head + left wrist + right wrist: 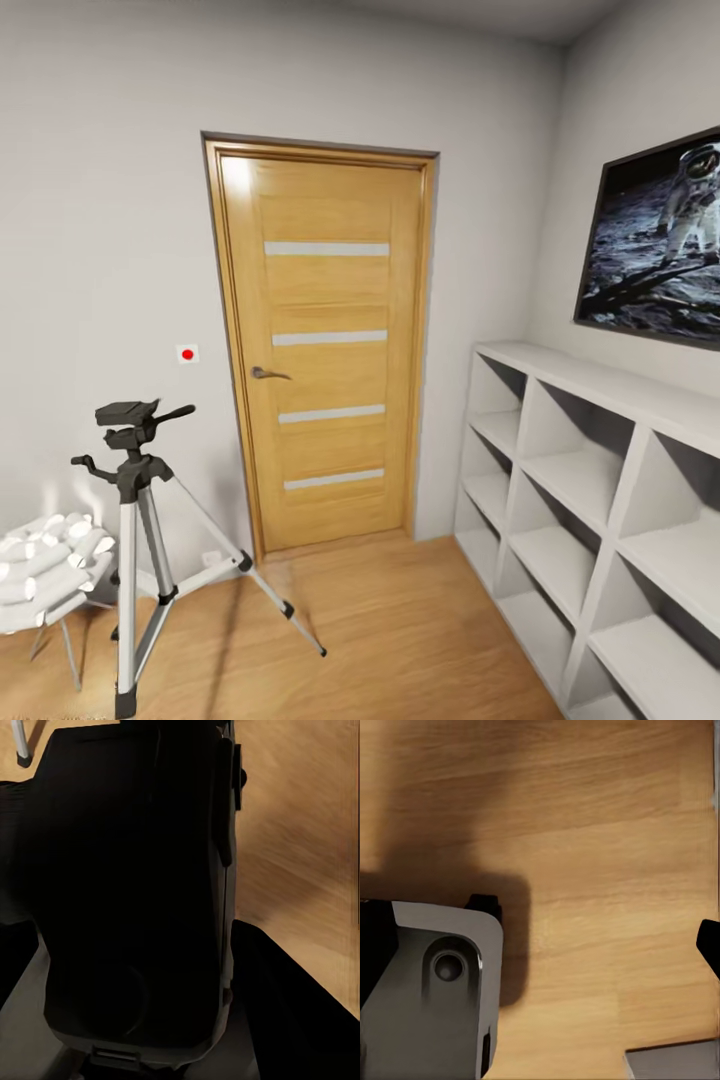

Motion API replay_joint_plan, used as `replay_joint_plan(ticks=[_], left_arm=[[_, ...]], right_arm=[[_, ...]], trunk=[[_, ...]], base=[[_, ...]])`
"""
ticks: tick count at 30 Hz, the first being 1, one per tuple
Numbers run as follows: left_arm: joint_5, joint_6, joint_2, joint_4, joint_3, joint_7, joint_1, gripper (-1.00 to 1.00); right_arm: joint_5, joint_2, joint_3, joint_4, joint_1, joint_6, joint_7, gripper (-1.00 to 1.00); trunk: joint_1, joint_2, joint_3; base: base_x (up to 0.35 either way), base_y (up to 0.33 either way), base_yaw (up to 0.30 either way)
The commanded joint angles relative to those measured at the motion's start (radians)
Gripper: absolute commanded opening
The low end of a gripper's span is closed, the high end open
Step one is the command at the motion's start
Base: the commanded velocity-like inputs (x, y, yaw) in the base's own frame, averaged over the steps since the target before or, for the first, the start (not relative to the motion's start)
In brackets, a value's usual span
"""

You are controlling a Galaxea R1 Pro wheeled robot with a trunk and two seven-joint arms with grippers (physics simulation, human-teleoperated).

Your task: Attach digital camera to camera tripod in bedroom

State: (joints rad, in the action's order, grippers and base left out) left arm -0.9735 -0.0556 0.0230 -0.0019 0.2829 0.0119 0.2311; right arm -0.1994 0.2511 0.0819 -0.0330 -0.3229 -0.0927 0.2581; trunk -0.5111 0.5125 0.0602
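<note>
The camera tripod stands on the wood floor at the left, close to the wall, its silver legs spread, its black head bare and its thin pan handle pointing right. One of its leg feet shows in the left wrist view. There, a chunky black body, the digital camera, sits right in front of the lens between the dark fingers of my left gripper, which looks shut on it. My right gripper hangs open over bare floor, one fingertip at the picture's edge.
A closed wooden door faces me. White cube shelves line the right wall under an astronaut picture. A white ribbed stool stands left of the tripod. A grey part of my base is below the right gripper.
</note>
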Motion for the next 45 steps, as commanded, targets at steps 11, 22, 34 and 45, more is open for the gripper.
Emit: replay_joint_plan(ticks=[11, 22, 34, 45], left_arm=[[-0.01, -0.003, 0.0, 0.0, 0.009, 0.002, 0.001, -1.0], [-0.01, -0.003, 0.0, 0.0, 0.009, 0.002, 0.001, -1.0], [-0.01, -0.003, 0.0, 0.0, 0.009, 0.002, 0.001, -1.0], [-0.01, -0.003, 0.001, 0.0, 0.009, 0.002, 0.001, -1.0]], right_arm=[[-0.009, -0.003, 0.009, -0.001, 0.001, 0.002, 0.003, 1.0], [-0.012, -0.007, 0.009, -0.001, 0.001, -0.001, 0.003, 1.0], [-0.014, -0.009, 0.008, -0.001, 0.001, -0.001, 0.003, 1.0], [-0.014, -0.009, 0.007, -0.002, 0.001, -0.001, 0.003, 1.0]], trunk=[[-0.001, 0.0, 0.006], [-0.001, 0.0, 0.011], [-0.001, 0.0, 0.018], [-0.001, 0.0, 0.023]], base=[[0.24, -0.176, 0.269], [0.244, -0.178, 0.269], [0.244, -0.178, 0.269], [0.244, -0.178, 0.269]])
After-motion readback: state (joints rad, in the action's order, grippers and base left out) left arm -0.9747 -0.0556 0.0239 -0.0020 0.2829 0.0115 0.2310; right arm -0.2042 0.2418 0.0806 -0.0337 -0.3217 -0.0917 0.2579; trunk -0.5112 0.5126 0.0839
